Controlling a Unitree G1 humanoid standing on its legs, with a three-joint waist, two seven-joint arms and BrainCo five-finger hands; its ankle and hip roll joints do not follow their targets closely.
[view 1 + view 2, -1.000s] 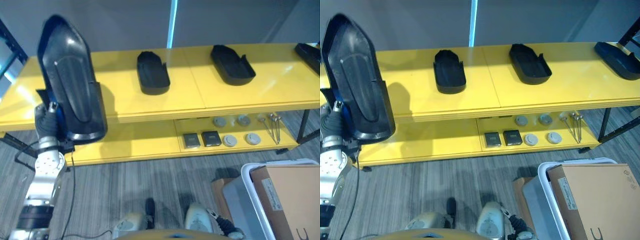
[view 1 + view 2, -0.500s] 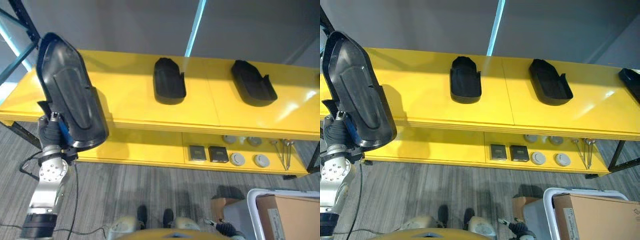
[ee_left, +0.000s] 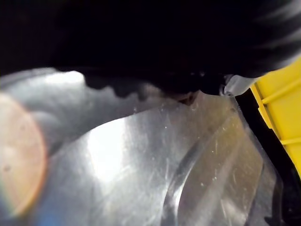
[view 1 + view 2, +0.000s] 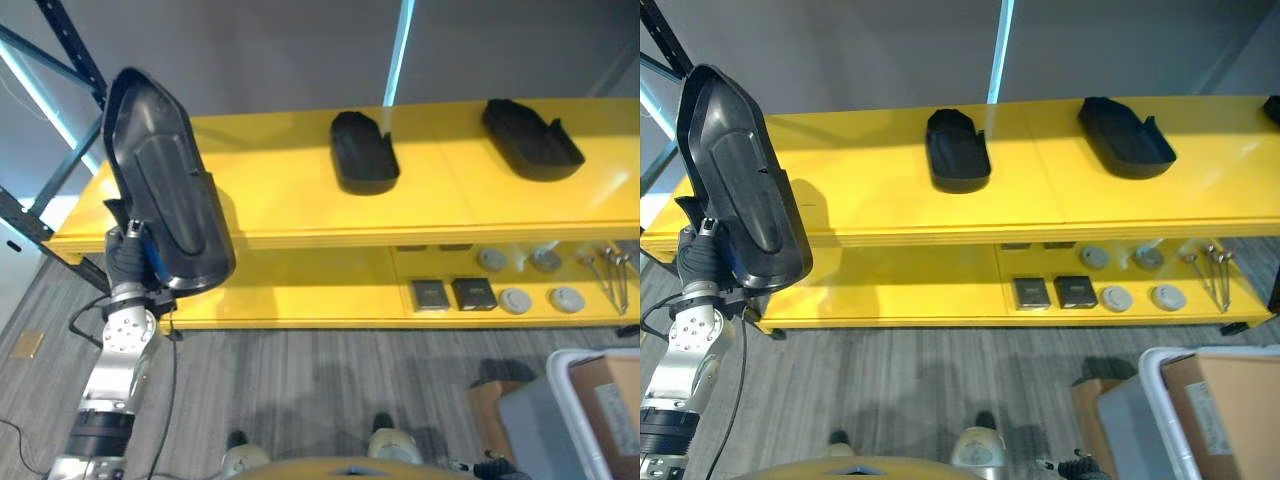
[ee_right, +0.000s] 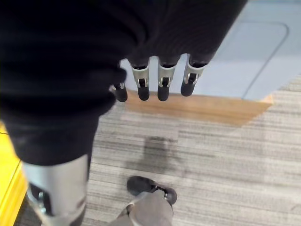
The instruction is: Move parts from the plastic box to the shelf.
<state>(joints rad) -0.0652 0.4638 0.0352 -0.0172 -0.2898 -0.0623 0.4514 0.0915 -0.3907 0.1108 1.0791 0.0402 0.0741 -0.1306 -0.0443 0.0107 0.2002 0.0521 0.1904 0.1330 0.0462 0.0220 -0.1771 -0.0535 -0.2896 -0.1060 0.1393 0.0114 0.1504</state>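
At the shelf's left end, left hand (image 4: pixel 128 262) grips a black part (image 4: pixel 165 190) upright, long axis vertical, shelf top just beside; right hand (image 5: pixel 155 80) hangs relaxed, empty.

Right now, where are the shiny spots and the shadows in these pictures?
Left eye view: the big black part carried by the left hand throws a dark shadow on the yellow shelf beside it. Left wrist view: light glares white off the part's surface, and a round orange flare sits at the picture's edge.
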